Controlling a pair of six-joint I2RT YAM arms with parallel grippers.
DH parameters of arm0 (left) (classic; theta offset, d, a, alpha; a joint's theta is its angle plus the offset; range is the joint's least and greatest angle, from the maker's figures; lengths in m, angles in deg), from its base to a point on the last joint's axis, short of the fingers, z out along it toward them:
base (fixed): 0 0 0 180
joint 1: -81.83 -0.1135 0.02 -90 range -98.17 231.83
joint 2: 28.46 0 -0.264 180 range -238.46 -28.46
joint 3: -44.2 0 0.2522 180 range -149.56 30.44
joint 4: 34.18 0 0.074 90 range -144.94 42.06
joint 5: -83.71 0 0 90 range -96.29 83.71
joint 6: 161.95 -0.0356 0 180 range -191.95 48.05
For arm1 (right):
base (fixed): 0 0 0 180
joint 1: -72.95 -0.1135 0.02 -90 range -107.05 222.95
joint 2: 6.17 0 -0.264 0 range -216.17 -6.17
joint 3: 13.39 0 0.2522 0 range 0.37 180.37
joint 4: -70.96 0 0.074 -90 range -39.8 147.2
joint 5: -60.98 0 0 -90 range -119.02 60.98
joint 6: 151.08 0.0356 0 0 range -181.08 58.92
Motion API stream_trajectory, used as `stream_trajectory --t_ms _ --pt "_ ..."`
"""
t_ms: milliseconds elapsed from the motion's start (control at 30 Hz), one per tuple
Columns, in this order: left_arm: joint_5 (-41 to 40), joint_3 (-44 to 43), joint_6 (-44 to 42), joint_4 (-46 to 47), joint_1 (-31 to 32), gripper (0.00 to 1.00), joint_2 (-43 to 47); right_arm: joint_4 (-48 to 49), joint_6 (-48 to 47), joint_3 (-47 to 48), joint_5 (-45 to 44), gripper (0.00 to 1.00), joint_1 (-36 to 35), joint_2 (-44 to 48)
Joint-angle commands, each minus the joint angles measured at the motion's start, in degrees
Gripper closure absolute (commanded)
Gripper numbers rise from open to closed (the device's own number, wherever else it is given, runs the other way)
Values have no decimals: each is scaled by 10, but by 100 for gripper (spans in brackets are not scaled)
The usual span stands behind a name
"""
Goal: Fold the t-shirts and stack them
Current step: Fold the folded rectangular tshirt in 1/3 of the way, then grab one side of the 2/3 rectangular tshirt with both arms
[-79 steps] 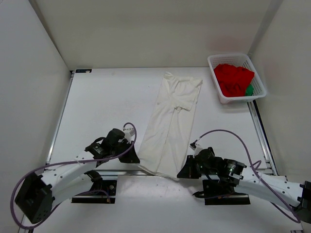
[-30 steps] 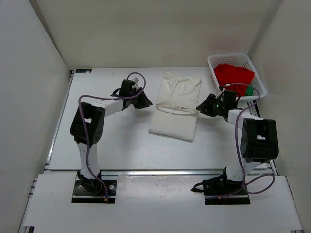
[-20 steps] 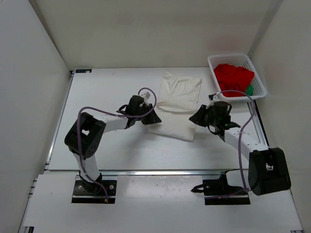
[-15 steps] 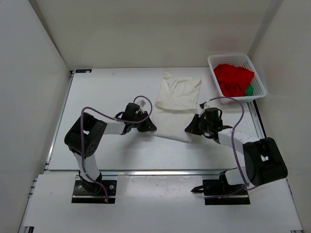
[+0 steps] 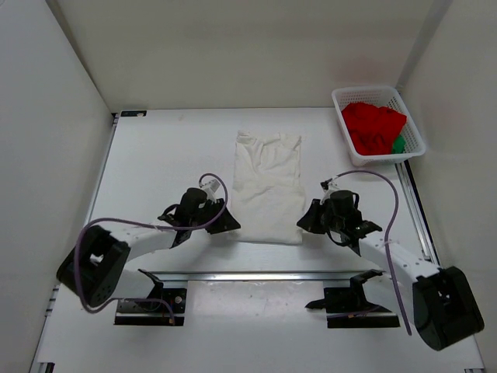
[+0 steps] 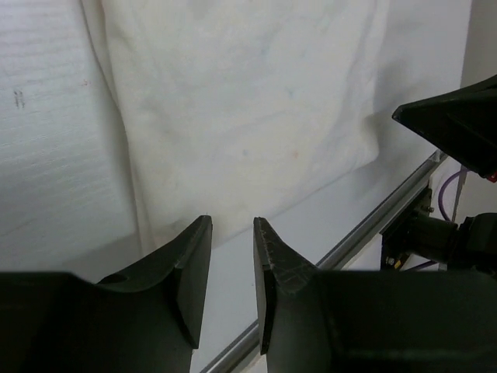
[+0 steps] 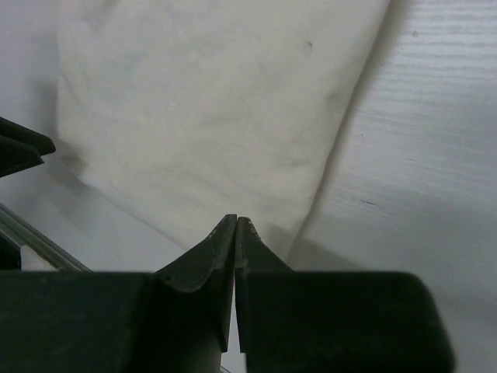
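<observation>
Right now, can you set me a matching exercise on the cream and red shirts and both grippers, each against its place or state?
Things:
1. cream-white shirt
2. red shirt
3. left gripper
4. right gripper

Place or state:
A. fingers closed together
B. lying folded flat on the table
C. piled in the basket
D. fingers slightly apart, nothing between them

Pairs: 1-B, 2-C, 3-D, 4-A

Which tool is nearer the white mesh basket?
Right. The right tool sits by the near right corner of the cream-white t-shirt, on the same side as the white mesh basket; the left tool is across the shirt, by its near left corner.
</observation>
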Motion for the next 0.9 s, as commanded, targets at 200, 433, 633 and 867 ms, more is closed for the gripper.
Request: stream_trajectory --t_ms 200,433,633,867 --pt "-70 11 -95 -147 -8 51 80 -50 18 -52 -12 82 -15 108" --pt "-57 29 -86 -126 10 38 31 -38 32 -88 -7 60 -12 92" --pt "-57 20 -76 -100 22 54 1 1 50 -100 23 68 -17 52" --pt "-42 21 -65 -96 30 92 15 23 66 -95 25 98 -18 74"
